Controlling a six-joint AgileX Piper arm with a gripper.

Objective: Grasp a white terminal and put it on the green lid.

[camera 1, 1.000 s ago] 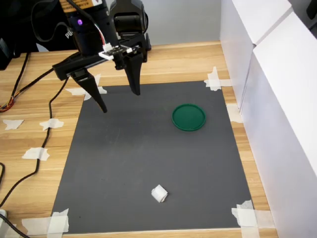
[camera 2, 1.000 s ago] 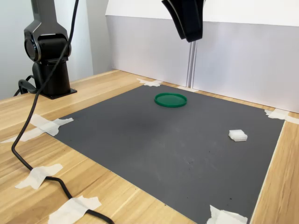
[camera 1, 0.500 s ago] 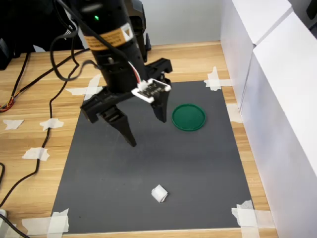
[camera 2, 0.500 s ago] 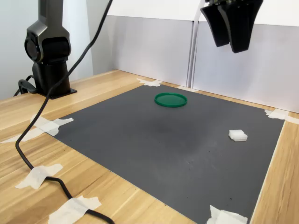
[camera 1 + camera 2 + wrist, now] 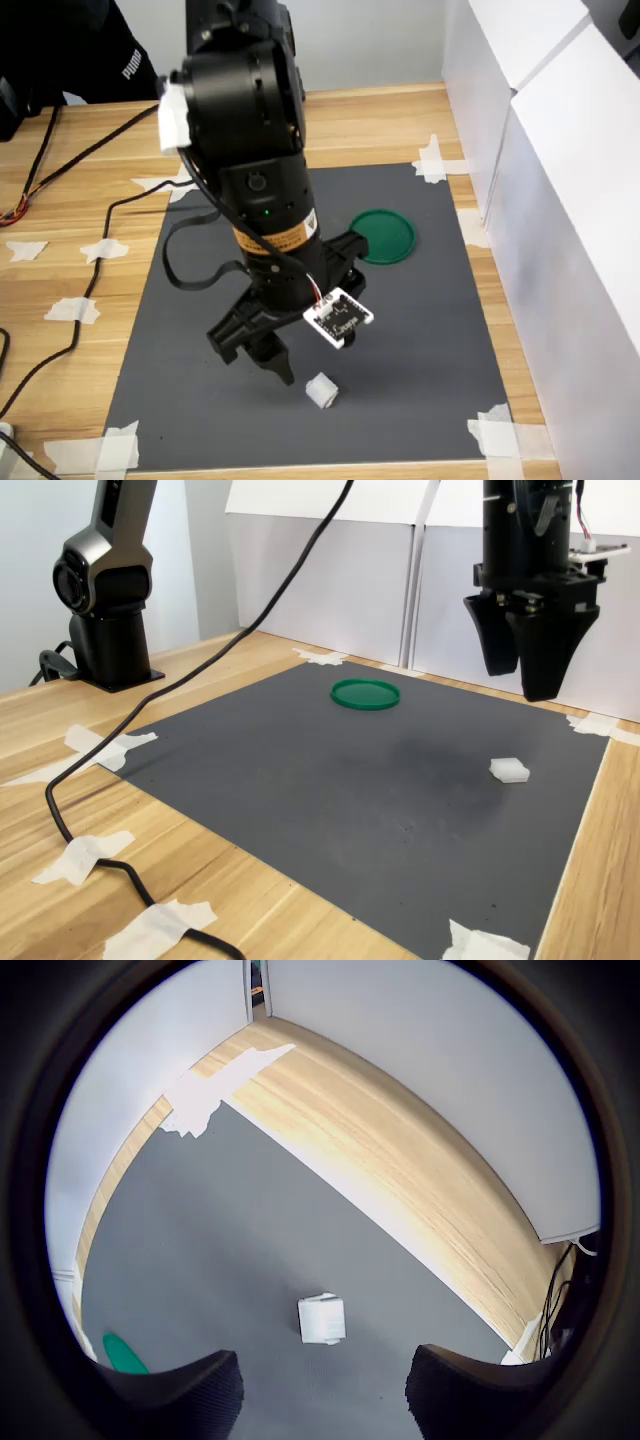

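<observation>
The white terminal [image 5: 321, 390] lies near the mat's front edge in the first exterior view; it also shows as a small block [image 5: 509, 770] in the second exterior view and sits between the fingers' line in the wrist view [image 5: 322, 1320]. The green lid [image 5: 388, 236] rests flat toward the back of the mat, its near-left edge hidden by the arm; the second exterior view shows the lid [image 5: 365, 694] whole. My gripper [image 5: 519, 683] hangs open above the terminal, fingers pointing down, nothing between them. In the first exterior view the gripper [image 5: 303, 358] is just left of and above the terminal.
A dark grey mat [image 5: 200, 330] is taped to the wooden table with white tape strips [image 5: 120, 448]. White walls [image 5: 560, 200] stand along the first exterior view's right. A black cable [image 5: 90, 850] trails over the table. The arm's base [image 5: 105, 630] stands at the second exterior view's left.
The arm has swung from the back of the mat toward its front and come lower, bringing the open gripper over the white terminal. The terminal and the lid have not moved.
</observation>
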